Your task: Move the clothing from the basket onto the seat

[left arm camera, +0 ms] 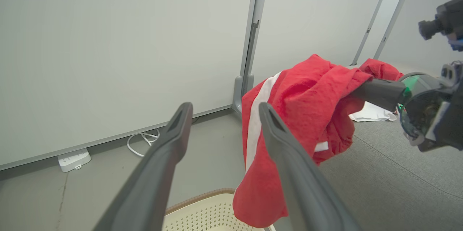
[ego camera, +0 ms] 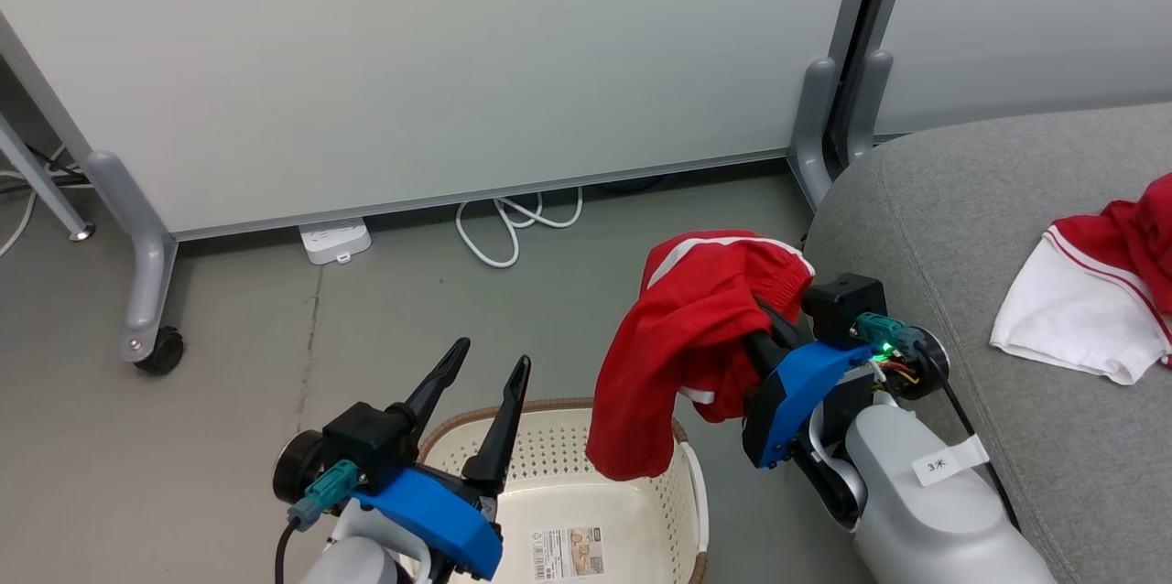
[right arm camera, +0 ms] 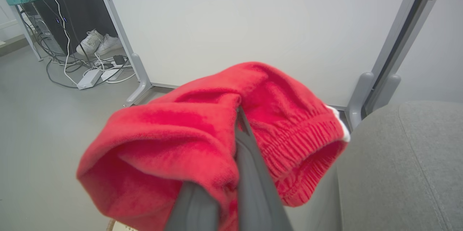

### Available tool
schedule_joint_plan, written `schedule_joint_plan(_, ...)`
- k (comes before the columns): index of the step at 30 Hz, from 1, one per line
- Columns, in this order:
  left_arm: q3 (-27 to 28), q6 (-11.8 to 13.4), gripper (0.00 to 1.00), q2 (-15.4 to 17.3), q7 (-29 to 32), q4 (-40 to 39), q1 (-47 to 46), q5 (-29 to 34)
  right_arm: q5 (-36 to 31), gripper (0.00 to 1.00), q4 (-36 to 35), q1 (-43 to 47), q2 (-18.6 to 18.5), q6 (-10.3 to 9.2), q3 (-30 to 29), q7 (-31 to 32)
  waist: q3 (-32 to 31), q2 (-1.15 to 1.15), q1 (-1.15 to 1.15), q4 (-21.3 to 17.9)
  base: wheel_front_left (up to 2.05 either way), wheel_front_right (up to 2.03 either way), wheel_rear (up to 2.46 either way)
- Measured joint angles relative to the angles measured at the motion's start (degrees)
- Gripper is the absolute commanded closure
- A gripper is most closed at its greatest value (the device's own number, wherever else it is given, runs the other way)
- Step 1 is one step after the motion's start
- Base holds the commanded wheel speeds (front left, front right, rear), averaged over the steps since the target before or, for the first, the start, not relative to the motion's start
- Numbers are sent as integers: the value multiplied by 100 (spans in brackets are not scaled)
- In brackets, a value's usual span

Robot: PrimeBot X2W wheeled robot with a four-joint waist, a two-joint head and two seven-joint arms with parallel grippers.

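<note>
Your right gripper (ego camera: 762,329) is clamped on the red shorts (ego camera: 682,337) near the waistband. They hang over the basket (ego camera: 568,451), beside the seat (ego camera: 961,200). Left gripper (ego camera: 493,355) stands open, empty. Shorts judged light, limp, prone to drag; the bunched waistband is the soundest hold.

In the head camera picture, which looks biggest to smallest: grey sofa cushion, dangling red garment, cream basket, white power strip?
1. Light-grey fabric sofa cushion.
2. Dangling red fabric garment with white stripe and cream perforated plastic basket: about alike; basket cut off at the picture's edge, so unranked.
3. White plastic power strip.
</note>
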Motion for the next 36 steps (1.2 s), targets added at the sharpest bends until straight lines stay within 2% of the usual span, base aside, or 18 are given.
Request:
schedule_joint_plan(6, -7, 0, 0, -1, 0, -1, 2, 7, 1, 100, -41, 26, 1, 0, 16, 8, 18, 0, 0, -102, 0, 0, 0)
schedule_joint_plan(12, -46, -1, 0, 41, 0, -22, 27, 23, 1, 100, -125, 31, 0, 0, 25, 33, 84, 0, 0, -413, 0, 0, 0)
schedule_joint_plan(36, 1, -1, 0, 123, 0, -82, -168, 129, -32, 100, -238, 46, -3, -1, -153, -18, 533, 0, 0, -2379, 0, 0, 0)
